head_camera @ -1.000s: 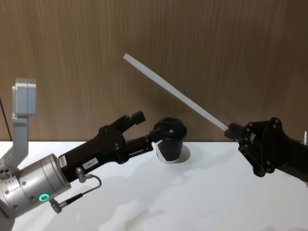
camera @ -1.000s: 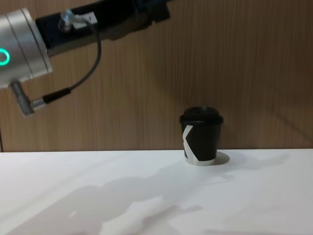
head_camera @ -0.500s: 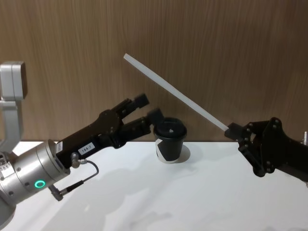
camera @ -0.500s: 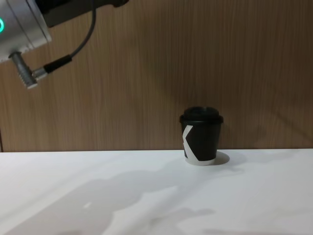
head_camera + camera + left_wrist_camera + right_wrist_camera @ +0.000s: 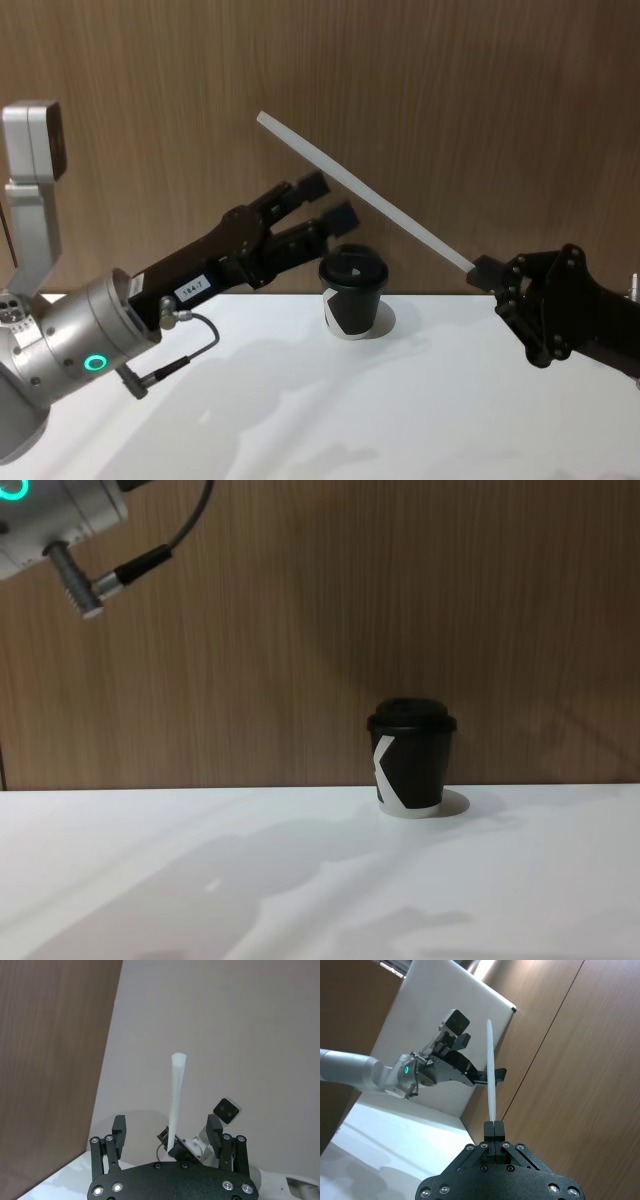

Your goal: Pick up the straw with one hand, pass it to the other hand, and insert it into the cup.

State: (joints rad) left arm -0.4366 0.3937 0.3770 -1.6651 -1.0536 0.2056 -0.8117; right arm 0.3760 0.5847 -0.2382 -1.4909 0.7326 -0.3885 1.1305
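Against the wood wall (image 5: 500, 100), my right gripper (image 5: 483, 270) clamps one end of the light, probably crushable straw (image 5: 365, 195); my spread left gripper (image 5: 328, 200) should pinch it mid-shaft, gently.

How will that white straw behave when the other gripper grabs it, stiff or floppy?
Probably fairly stiff: the straw runs straight though the right gripper pinches only its lower end. Likely very light, being so thin. Its smooth round wall may slip or pivot when the open left gripper closes on it.
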